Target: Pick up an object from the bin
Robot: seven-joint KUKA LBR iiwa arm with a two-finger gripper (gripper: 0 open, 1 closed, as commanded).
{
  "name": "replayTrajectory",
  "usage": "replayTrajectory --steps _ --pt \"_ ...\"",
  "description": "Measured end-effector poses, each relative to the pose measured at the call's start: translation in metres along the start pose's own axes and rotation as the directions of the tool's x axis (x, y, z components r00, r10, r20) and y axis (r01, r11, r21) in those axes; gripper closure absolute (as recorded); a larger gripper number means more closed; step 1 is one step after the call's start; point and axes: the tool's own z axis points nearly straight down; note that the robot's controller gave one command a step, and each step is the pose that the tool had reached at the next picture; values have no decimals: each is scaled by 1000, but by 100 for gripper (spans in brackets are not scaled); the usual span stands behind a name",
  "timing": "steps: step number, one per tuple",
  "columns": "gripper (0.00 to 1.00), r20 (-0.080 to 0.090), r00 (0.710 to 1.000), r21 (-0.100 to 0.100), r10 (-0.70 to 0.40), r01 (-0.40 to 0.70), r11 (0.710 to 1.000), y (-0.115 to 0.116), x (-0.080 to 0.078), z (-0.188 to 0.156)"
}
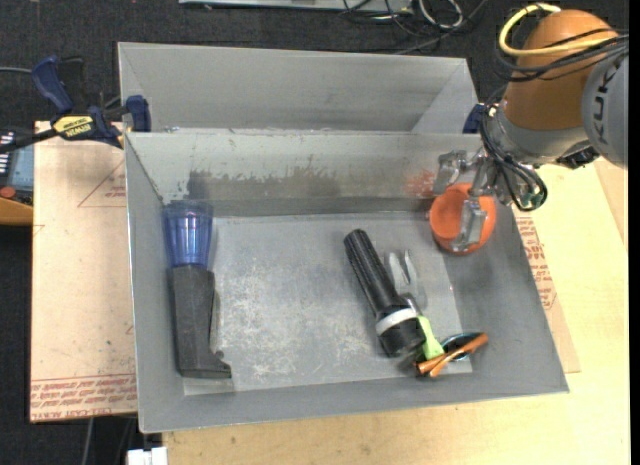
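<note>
Bin: grey metal bin [290, 93] with sloping walls, a few loose things spread over its floor.
Left side, back: blue translucent plastic cup [188, 236], lying along the left wall.
Left side, front: dark grey hard plastic body with a foot at its near end, its far end touching the blue cup.
Centre-right: black cylindrical tube with a white band [378, 293], lying at a slant.
Beside the tube: grey fork-like head of a utensil, just to its right.
Front right: green handle of the utensil and an orange-brown thing with crossed handles, touching the tube's banded end.
Right wall: tool [463, 235], reaching in from the right, its grey fingers pinching an orange rounded plastic cup [447, 216].
Task's thing: the orange cup, between the tool's fingers near the bin's back right corner, well apart from the tube and utensil.
</note>
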Motion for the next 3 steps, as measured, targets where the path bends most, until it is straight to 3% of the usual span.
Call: replayTrajectory --steps 1,2,3 --pt "0 8 1000 1 -4 4 1000 1 -2 -6" --pt "0 4 875 -3 -484 484 875 -15 123 93" --pt "0 14 988 -1 157 -157 988 -17 92 24"
